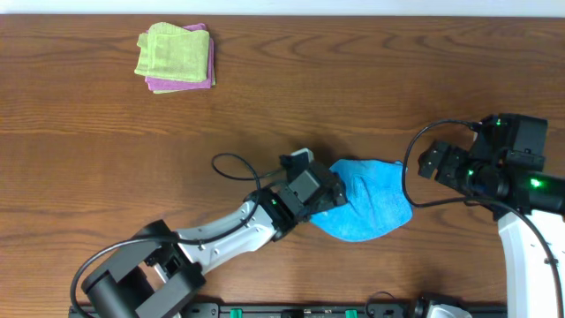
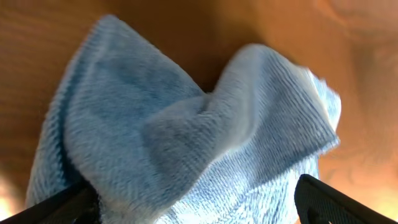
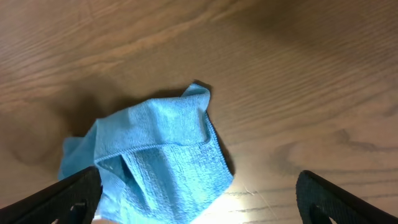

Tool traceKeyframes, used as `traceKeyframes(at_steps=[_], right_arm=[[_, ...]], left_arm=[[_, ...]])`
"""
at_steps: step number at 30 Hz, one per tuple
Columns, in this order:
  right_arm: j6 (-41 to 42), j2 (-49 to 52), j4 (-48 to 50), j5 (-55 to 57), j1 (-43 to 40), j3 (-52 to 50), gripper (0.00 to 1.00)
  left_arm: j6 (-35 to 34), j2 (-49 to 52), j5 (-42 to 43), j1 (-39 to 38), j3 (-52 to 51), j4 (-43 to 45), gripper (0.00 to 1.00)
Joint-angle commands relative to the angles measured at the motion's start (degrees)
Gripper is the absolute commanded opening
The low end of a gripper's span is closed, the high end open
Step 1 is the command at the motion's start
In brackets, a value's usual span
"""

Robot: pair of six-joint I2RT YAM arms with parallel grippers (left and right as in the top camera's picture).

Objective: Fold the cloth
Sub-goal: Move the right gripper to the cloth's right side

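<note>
The left pincer (image 1: pixel 328 193), fingers wide apart, hangs over the left side of the crumpled soft sky-blue cloth (image 1: pixel 371 208) on the brown wooden worktop (image 1: pixel 353 88), the right pincer (image 1: pixel 431 162) hangs beside it, wide apart too, so folding seems just starting: next, pinch a corner.

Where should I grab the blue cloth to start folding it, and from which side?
Grip the pointed corner of the cloth that juts from the bunched heap in the right wrist view. It sticks out alone over bare table, so the open right gripper, coming down from above, could probably pinch one layer; the middle is rumpled into folds.
</note>
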Motion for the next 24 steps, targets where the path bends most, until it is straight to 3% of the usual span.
traceKeyframes(at_steps=[1,7,16,24], right_arm=[[-0.7,0.8,-0.3,2.0,-0.4,-1.5,0.99],[-0.7,1.1,6.1,1.4,-0.3,-8.5,0.99],[2.0,2.2,26.9,-14.7,-0.4,-20.9,0.99],[2.5,7.4,28.4,-22.9,-0.4,-24.1,0.99]], left_arm=[[-1.4,0.4,-1.7,1.2,-0.1,0.0,0.96],[-2.8,0.4,-1.9,2.6,-0.1,0.5,0.95],[-4.3,0.4,-4.8,2.8,-0.1,3.7,0.93],[-5.2,0.4,-6.6,2.9,-0.1,4.0,0.78]])
